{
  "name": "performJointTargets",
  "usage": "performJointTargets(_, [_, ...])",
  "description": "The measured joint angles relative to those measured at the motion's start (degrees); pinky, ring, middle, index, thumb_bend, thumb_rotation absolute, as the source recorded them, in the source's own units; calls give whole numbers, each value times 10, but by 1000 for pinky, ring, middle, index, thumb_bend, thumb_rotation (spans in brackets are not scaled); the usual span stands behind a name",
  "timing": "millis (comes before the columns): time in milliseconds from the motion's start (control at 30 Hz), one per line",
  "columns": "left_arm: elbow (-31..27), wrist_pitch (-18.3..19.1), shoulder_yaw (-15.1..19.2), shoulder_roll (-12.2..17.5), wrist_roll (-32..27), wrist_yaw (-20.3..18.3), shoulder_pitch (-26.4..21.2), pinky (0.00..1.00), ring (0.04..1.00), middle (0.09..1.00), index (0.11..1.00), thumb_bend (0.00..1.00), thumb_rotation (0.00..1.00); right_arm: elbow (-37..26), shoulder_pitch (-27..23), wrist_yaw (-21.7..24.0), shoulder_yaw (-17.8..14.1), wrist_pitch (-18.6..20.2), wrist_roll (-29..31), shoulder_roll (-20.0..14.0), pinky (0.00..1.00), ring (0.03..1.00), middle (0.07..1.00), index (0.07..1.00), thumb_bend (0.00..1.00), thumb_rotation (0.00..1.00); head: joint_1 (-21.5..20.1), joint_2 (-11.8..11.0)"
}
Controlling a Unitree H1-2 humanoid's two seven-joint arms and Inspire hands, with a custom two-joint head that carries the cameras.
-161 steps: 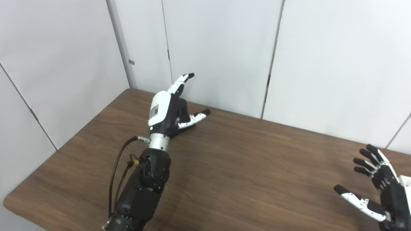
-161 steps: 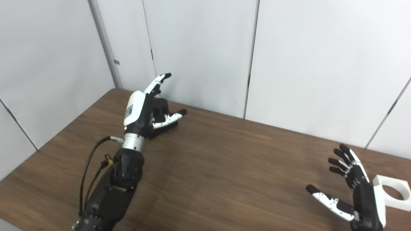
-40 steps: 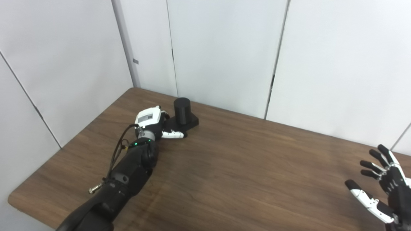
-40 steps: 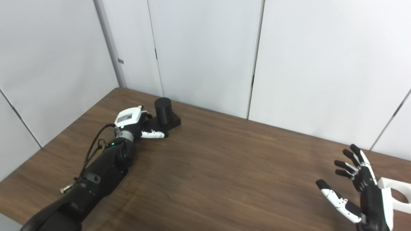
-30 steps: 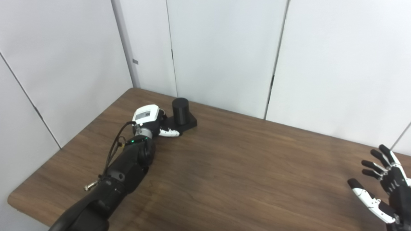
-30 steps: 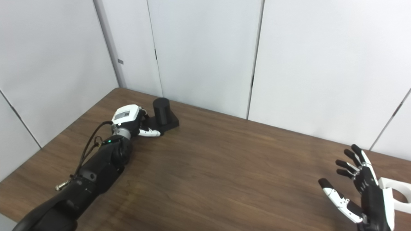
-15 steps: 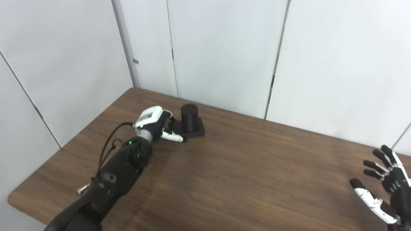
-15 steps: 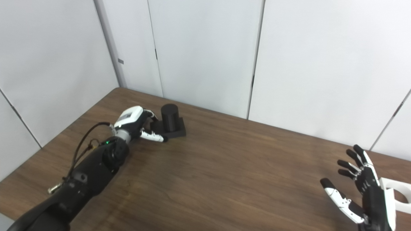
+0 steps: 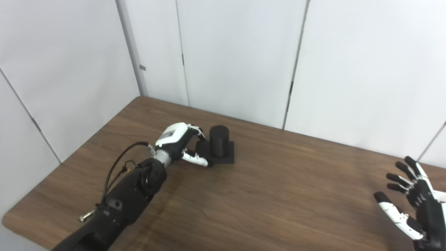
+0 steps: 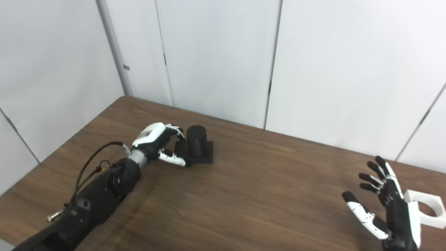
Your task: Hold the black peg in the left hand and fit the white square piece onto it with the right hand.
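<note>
The black peg (image 9: 219, 138) is a short upright cylinder on a flat square black base, standing on the brown table (image 9: 264, 195) left of centre. My left hand (image 9: 178, 142) lies at the base's left side. Its fingers curl over the base's far-left edge and its thumb runs along the front edge, so it is shut on the base. My right hand (image 10: 391, 208) hovers open at the far right, fingers spread, palm facing left. Just behind it, in the right eye view, lies the white square piece (image 10: 429, 213) with a round hole; the hand is not touching it.
White wall panels (image 9: 240, 59) stand close behind the table's far edge. The table's left edge (image 9: 69, 160) runs diagonally near my left forearm. A black cable (image 9: 116, 167) loops from my left wrist.
My left hand has closed on the peg's base and drawn it right and toward me, away from the back wall. The right hand has barely moved. The camera shifted a little.
</note>
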Motion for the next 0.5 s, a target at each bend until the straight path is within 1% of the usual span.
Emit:
performJointTargets(33, [0,-16,-9,-1,4,7,0,815,948,873,487,524,70,1,0,-1,0,-1,-2,0,660,740,860,903,595,458,-5,2])
performJointTargets(100, [0,-33,-20,-4,5,11,0,839,958,882,488,524,72,5,0,-2,0,-5,-5,1,646,729,851,896,597,441,-13,3])
performJointTargets(200, [-5,-47,-37,-8,5,9,-2,833,963,889,489,523,75,13,-1,-7,0,-14,-8,1,640,729,853,893,608,436,-29,5])
performJointTargets(267, [-16,-61,-58,-10,14,5,-4,836,967,896,491,523,76,15,-2,-7,0,-18,-7,1,636,730,855,892,630,457,-35,7])
performJointTargets(367, [-21,-78,-82,-16,18,-3,-12,854,974,904,492,523,76,15,-2,-7,2,-21,-7,4,638,731,859,895,625,446,-48,11])
performJointTargets(467, [-24,-90,-96,-22,22,-14,-20,832,966,900,491,523,73,15,-2,-7,2,-22,-8,5,643,730,864,901,628,459,-57,15])
performJointTargets(500, [-24,-91,-100,-25,22,-15,-21,827,964,899,491,523,73,15,-2,-8,3,-22,-8,5,646,730,862,902,629,461,-66,18])
